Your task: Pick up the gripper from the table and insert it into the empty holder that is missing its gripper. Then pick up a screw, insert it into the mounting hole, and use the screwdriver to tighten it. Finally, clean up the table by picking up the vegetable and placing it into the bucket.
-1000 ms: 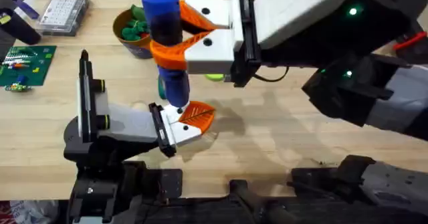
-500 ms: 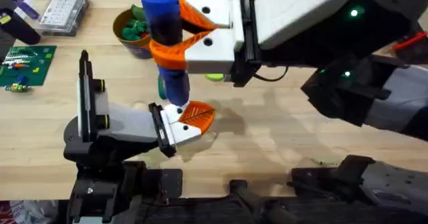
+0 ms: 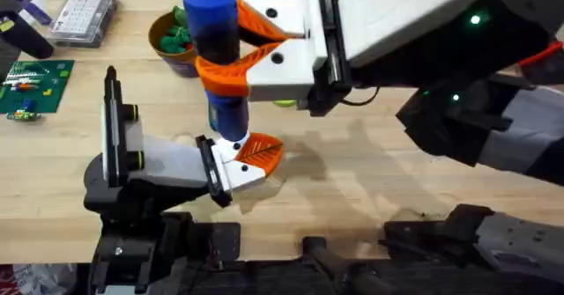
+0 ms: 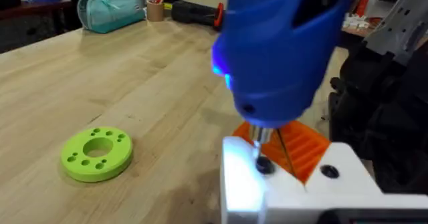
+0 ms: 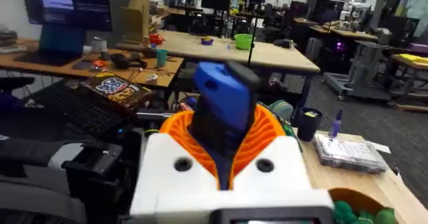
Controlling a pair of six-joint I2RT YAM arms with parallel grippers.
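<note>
The right pincer (image 3: 231, 53), with its white blocks and orange ribbed pads, is closed around the thick blue handle of the screwdriver (image 3: 214, 31) and holds it upright. The tool's lower end comes down onto the holder (image 3: 231, 169), the white block with black edging at the tip of the smaller grey-and-white arm. In the left wrist view the thin silvery shaft meets a dark screw (image 4: 263, 164) seated in the top face of the holder, with a blue glow at the handle's lower rim. The small orange gripper (image 3: 262, 151) with leaf-like ribs is seated in the holder, projecting from its far side. Just beyond the holder, past the screwdriver, the lime-green ring (image 4: 97, 154) lies flat on the bench (image 3: 352, 180). Farther from the holder, behind the screwdriver handle, stands the orange-yellow bucket (image 3: 167, 47) with green pieces inside. Well off to the holder's left lie a green circuit board (image 3: 33, 87) and a clear parts box (image 3: 84, 15). Whether the left pincer is open or closed cannot be told.
</note>
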